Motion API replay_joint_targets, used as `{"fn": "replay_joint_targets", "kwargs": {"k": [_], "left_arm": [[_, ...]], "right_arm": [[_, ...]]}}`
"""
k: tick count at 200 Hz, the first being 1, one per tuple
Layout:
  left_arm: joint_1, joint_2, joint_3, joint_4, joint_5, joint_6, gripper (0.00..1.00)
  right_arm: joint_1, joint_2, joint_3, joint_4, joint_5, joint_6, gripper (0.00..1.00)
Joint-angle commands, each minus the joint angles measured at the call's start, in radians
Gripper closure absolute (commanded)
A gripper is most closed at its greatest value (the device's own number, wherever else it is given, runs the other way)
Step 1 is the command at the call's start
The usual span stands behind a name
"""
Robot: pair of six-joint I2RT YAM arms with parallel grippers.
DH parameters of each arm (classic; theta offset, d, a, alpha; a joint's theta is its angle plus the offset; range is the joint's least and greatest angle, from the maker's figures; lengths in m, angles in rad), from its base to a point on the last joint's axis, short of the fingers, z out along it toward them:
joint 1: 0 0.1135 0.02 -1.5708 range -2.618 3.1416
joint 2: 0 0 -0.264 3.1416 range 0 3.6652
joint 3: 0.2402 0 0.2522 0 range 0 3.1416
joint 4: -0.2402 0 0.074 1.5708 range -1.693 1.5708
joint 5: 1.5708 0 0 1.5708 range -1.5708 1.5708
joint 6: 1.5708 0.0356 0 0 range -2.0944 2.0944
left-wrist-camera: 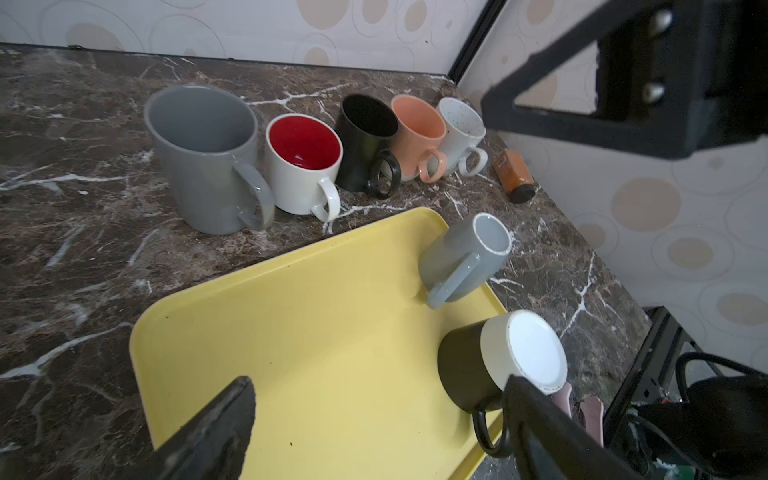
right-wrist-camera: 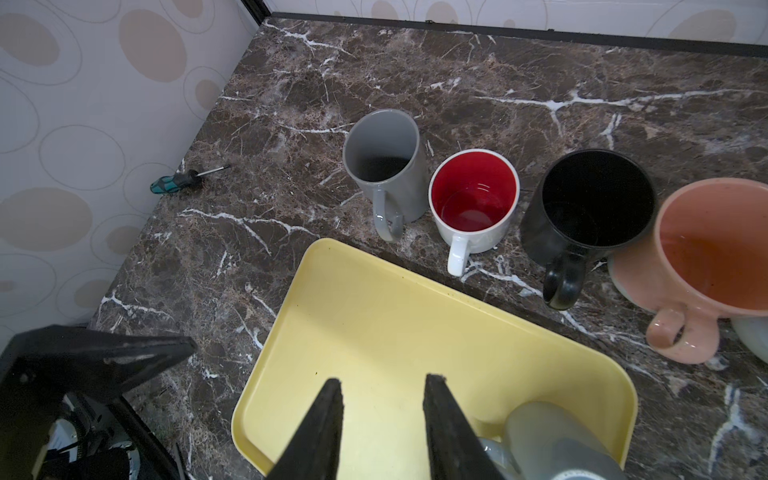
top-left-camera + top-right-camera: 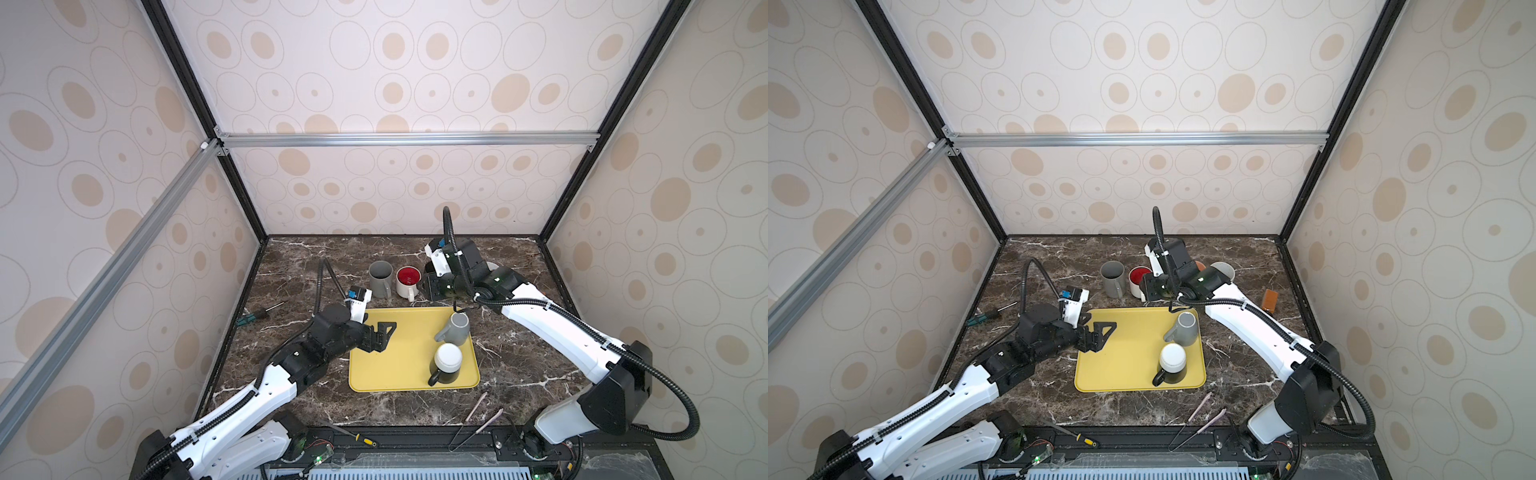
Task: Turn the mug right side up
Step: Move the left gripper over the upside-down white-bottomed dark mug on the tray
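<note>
**Mug stock, inverted: two pieces on one tray**

**Item 1.** Grey mug. It stands mouth down with its base up at the far right corner of the yellow tray. Its handle points toward the tray's middle.

**Item 2.** Dark mug with a white base. It is also mouth down, on the same tray just in front of the grey mug. The left wrist view shows a gap between the two. Its handle reaches the tray's near edge.

**Left gripper**. It is over the far left part of the tray, well apart from both inverted mugs. Its fingers are spread wide with nothing between them.

**Right gripper**. It is over the tray's far edge. The fingers stand at a narrow gap that shows only bare tray. The grey mug appears blurred just beside one finger.

**Upright row on the marble counter**, behind the tray:
- tall grey mug
- white mug with red inside
- black mug
- peach mug
- speckled white mug

**Sundries.**
- teal-handled screwdriver by the left wall
- brown box at the right
- tongs at the front edge
- yellow-handled screwdriver at the front edge
</note>
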Motion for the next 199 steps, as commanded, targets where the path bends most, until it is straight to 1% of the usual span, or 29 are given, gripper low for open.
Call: {"fn": "replay_joint_targets", "kwargs": {"k": [1, 16, 30, 40, 58, 84, 121, 133, 151, 163, 199], "left_arm": [[-0.076, 0.045, 0.021, -0.044, -0.054, 0.059, 0.08], [-0.119, 0.073, 0.033, -0.061, -0.071, 0.075, 0.11], [-0.151, 0.095, 0.048, -0.080, -0.074, 0.085, 0.17], [-0.170, 0.107, 0.057, -0.088, -0.076, 0.091, 0.20], [-0.207, 0.126, 0.071, -0.104, -0.088, 0.094, 0.27], [-0.257, 0.152, 0.093, -0.120, -0.121, 0.091, 0.39], [-0.333, 0.204, 0.111, -0.095, -0.141, 0.061, 0.41], [-0.359, 0.238, 0.126, -0.098, -0.143, 0.061, 0.41], [-0.392, 0.287, 0.151, -0.094, -0.152, 0.061, 0.44], [-0.408, 0.317, 0.166, -0.086, -0.151, 0.062, 0.46], [-0.444, 0.401, 0.214, -0.069, -0.147, 0.068, 0.51]], "right_arm": [[-0.015, -0.013, -0.027, -0.007, -0.012, 0.003, 0.65], [-0.028, -0.018, -0.039, -0.008, -0.004, 0.007, 0.65], [-0.044, -0.021, -0.052, -0.008, 0.004, 0.026, 0.65], [-0.059, -0.022, -0.065, -0.004, 0.014, 0.046, 0.65], [-0.085, -0.024, -0.092, 0.005, 0.024, 0.077, 0.65], [-0.103, -0.031, -0.120, 0.016, 0.010, 0.088, 0.65], [-0.110, -0.043, -0.145, 0.025, 0.011, 0.093, 0.66], [-0.115, -0.050, -0.154, 0.028, 0.023, 0.103, 0.66], [-0.124, -0.065, -0.177, 0.039, 0.054, 0.116, 0.66], [-0.135, -0.078, -0.194, 0.049, 0.070, 0.123, 0.66], [-0.156, -0.099, -0.233, 0.060, 0.059, 0.135, 0.66]]}}
